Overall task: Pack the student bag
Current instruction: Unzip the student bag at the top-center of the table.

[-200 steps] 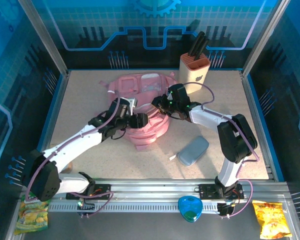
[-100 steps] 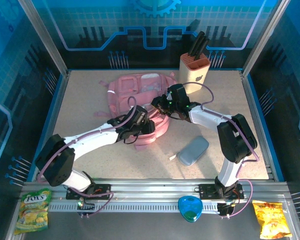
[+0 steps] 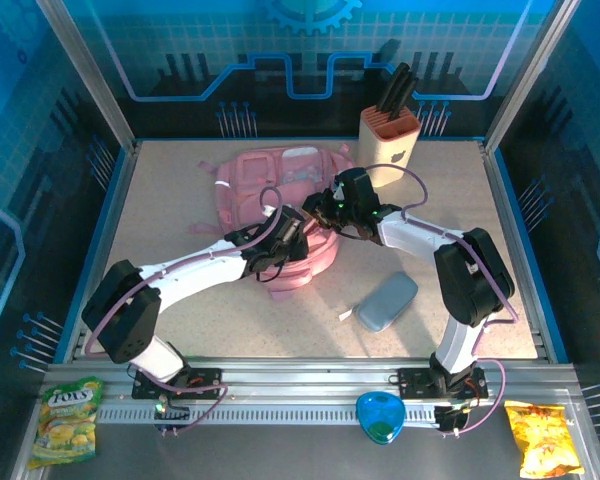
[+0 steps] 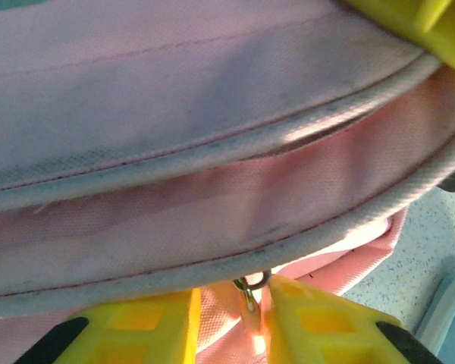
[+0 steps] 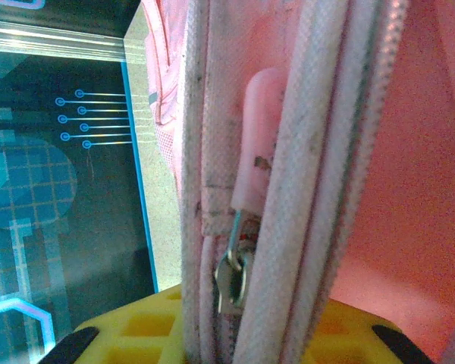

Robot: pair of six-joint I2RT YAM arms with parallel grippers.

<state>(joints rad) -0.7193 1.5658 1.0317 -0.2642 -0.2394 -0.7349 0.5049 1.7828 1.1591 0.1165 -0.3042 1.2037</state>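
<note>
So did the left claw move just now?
Yes. The left claw slid rightward across the pink backpack, closer to the knife block.

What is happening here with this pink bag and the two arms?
Two robot arms work on the student bag, which lies on the table. The right end effector pinches its zipper edge; the left end effector has a zipper pull between its fingers. A grey pouch lies outside the bag.

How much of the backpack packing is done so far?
Nothing looks packed yet. In hand: left fingers sit either side of a zipper pull on the student bag; right fingers grip its edge. Left to do: the grey pouch lies outside, on the table.
</note>
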